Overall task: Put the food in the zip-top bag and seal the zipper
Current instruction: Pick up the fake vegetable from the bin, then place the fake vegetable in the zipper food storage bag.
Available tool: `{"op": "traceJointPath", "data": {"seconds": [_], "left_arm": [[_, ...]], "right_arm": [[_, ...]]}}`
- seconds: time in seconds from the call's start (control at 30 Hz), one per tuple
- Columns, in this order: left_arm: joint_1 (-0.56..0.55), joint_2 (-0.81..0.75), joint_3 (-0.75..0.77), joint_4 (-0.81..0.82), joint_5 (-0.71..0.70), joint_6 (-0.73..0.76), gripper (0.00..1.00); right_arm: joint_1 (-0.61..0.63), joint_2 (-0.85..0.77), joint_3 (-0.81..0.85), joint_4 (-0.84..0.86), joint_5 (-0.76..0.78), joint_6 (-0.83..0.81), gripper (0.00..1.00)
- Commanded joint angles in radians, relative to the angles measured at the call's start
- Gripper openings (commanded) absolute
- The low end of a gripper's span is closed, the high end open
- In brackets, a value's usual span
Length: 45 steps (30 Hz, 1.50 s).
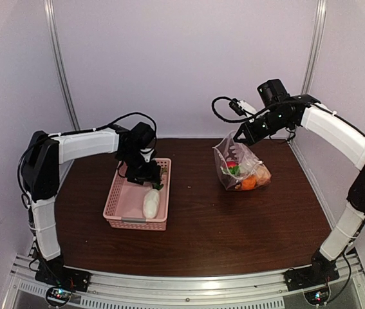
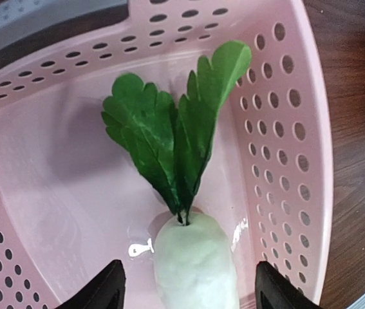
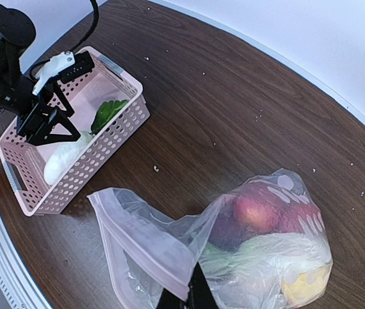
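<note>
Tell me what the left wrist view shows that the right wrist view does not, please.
Only the left wrist view: the lobed leaves of the white radish close up, and a gap between it and each fingertip of the open left gripper. Only the right wrist view: the zip-top bag holding food, its edge pinched by the right gripper. Both: the pink basket, the radish inside it, the left gripper over it, the brown table.

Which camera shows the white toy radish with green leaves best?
Left wrist: the white toy radish with green leaves fills the frame, sharp, inside the pink perforated basket. Top external shows only a small white lump; right wrist shows it distant, partly behind the left end effector.
</note>
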<state>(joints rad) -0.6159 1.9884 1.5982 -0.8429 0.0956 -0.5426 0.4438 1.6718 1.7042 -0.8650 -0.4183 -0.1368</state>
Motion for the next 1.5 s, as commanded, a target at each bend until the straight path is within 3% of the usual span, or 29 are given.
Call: {"op": "traceJointPath", "data": {"seconds": [0.0, 0.23, 0.43, 0.67, 0.77, 0.93, 1.03, 1.13, 1.27, 1.47], "left_arm": [[-0.003, 0.056, 0.034, -0.062, 0.022, 0.039, 0.69], [-0.005, 0.115, 0.021, -0.077, 0.07, 0.071, 0.66], [-0.005, 0.085, 0.066, -0.09, 0.042, 0.08, 0.44], [-0.006, -0.086, 0.226, -0.114, -0.113, 0.086, 0.29], [-0.024, -0.229, 0.139, 0.138, -0.034, 0.085, 0.27], [-0.129, -0.475, -0.248, 0.886, 0.044, 0.07, 0.22], [-0.25, -0.519, -0.419, 1.267, -0.013, 0.099, 0.19], [-0.339, -0.464, -0.464, 1.544, -0.098, 0.144, 0.14], [-0.38, -0.339, -0.46, 1.759, -0.197, 0.074, 0.1], [-0.396, -0.171, -0.379, 1.935, -0.245, -0.007, 0.1]], "right_arm": [[0.007, -0.031, -0.009, -0.002, 0.026, -0.017, 0.0], [0.007, -0.027, -0.019, 0.005, 0.025, -0.015, 0.0], [0.01, -0.011, 0.002, -0.013, 0.03, -0.013, 0.0], [0.01, 0.018, 0.071, -0.093, 0.086, -0.043, 0.0], [0.01, 0.033, 0.094, -0.125, 0.076, -0.027, 0.0], [0.009, 0.044, 0.132, -0.133, 0.061, 0.01, 0.0], [0.009, 0.043, 0.158, -0.135, 0.064, 0.029, 0.0], [0.008, 0.042, 0.168, -0.137, 0.055, 0.044, 0.0], [0.006, 0.037, 0.173, -0.137, 0.046, 0.063, 0.0], [-0.002, 0.012, 0.162, -0.11, 0.03, 0.123, 0.0]]}}
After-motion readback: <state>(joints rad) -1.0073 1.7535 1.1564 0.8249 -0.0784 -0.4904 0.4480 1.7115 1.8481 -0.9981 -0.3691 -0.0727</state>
